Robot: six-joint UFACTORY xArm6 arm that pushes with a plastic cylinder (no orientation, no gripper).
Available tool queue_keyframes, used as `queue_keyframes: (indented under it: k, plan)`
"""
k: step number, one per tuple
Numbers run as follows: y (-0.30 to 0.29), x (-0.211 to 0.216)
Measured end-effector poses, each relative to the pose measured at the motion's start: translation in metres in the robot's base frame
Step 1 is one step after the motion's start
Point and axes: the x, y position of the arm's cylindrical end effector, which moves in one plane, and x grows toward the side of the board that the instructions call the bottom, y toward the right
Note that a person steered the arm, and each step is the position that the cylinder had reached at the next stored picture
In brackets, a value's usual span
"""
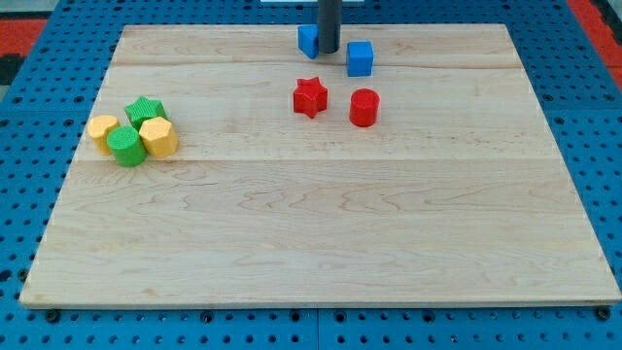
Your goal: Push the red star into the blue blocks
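The red star (310, 97) lies on the wooden board (321, 224) near the view's top centre. Above it sit two blue blocks: one (308, 40) partly hidden behind the rod, and a blue cube (361, 58) to its right. My tip (328, 52) stands between the two blue blocks, touching or nearly touching the left one, and above the red star with a gap between.
A red cylinder (363, 107) stands just right of the red star. At the view's left is a cluster: a green star (146, 110), a yellow block (102, 130), a green cylinder (125, 146) and a yellow hexagonal block (157, 137).
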Motion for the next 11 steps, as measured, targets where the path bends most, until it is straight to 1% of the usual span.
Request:
queue_keyframes:
  k: [1,2,3,4,5,6,7,8,9,10,11]
  plan:
    - [-0.029,-0.006]
    - [0.034,-0.010]
    - [0.007,-0.045]
    - [-0.016,-0.041]
    - [-0.036,-0.025]
    - [-0.002,-0.025]
    - [0.112,-0.043]
    - [0.149,0.015]
    - [0.101,0.020]
    - [0.069,0.025]
    - [0.051,0.030]
